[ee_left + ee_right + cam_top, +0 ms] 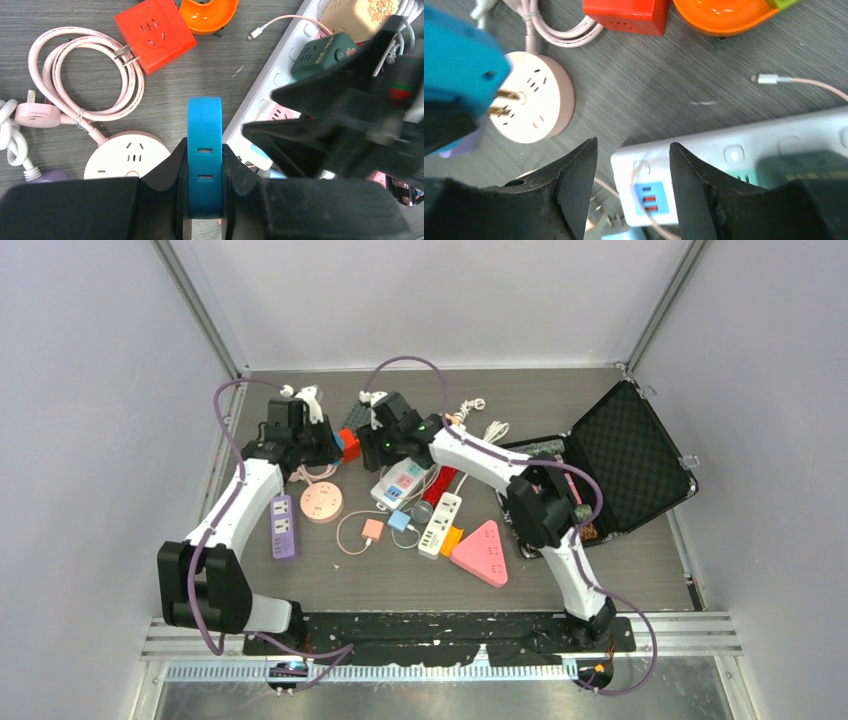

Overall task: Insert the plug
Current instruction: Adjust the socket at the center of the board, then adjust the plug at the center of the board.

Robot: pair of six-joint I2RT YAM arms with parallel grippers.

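My left gripper (204,167) is shut on a blue plug (204,127) and holds it off the table, its slotted face toward the left wrist camera. In the right wrist view the same blue plug (459,55) shows at the upper left. Its brass prongs (504,94) hang over the round pink socket (541,102). That socket (125,157) lies just left of the left fingers in the left wrist view. My right gripper (633,146) is open and holds nothing. It hovers above the end of a white power strip (774,135). From above, both grippers meet near the blue plug (337,438).
A red cube socket (152,32) with a coiled pink cable and an orange piece (207,15) lie further back. A green adapter (322,52) sits on the white strip. A purple strip (283,526), a pink triangular socket (485,552) and an open black case (620,455) surround them.
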